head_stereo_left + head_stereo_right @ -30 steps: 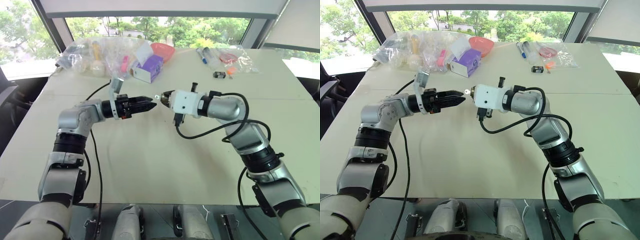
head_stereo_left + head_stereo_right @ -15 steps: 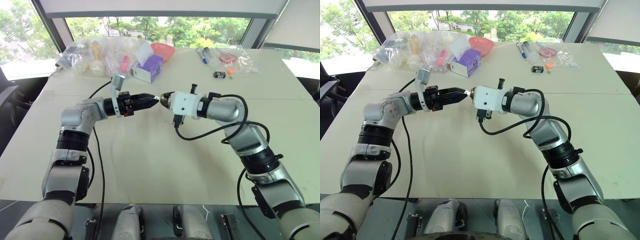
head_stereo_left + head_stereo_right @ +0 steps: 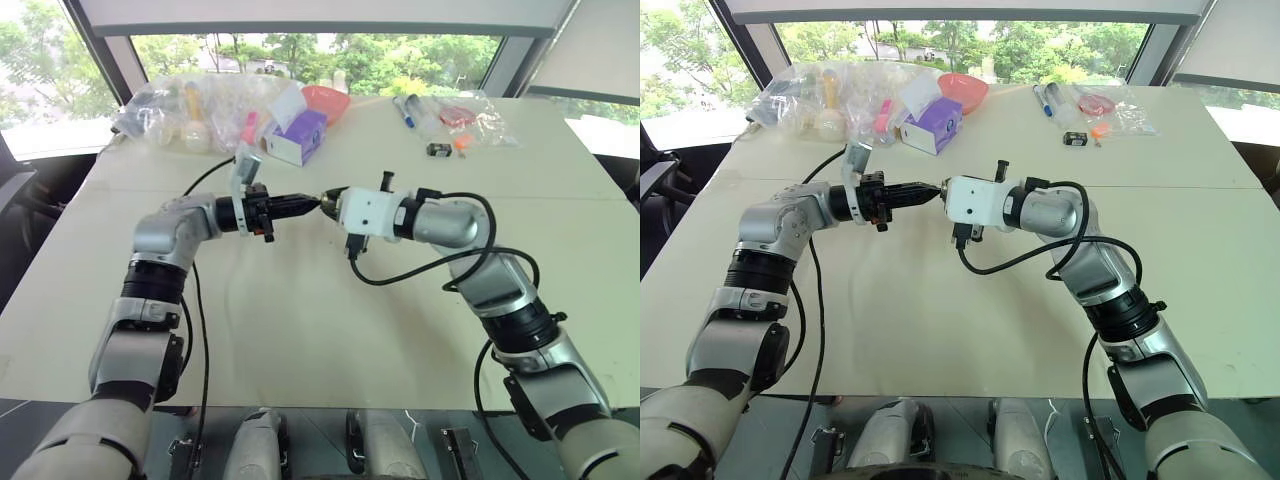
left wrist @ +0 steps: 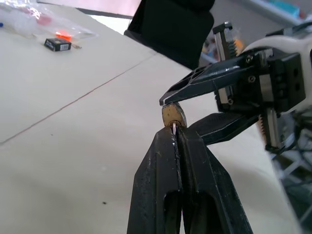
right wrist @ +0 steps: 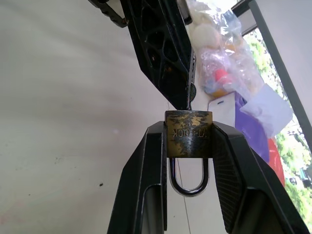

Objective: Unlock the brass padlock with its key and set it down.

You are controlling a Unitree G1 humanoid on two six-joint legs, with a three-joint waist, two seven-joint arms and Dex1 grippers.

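Brass padlock [image 5: 189,133]: clamped between the fingers of my right gripper [image 5: 188,141], shackle hanging back toward my wrist; my left gripper [image 4: 175,134]: pinched tight on a thin silvery key [image 4: 174,127], tip at the lock body.

beige table [image 3: 300,340], windows [image 3: 300,50], green trees, daylight

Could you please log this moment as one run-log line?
right pincer: shut on brass padlock, shackle closed | left pincer: shut on key at padlock's base | both above table | unlock: not yet visible
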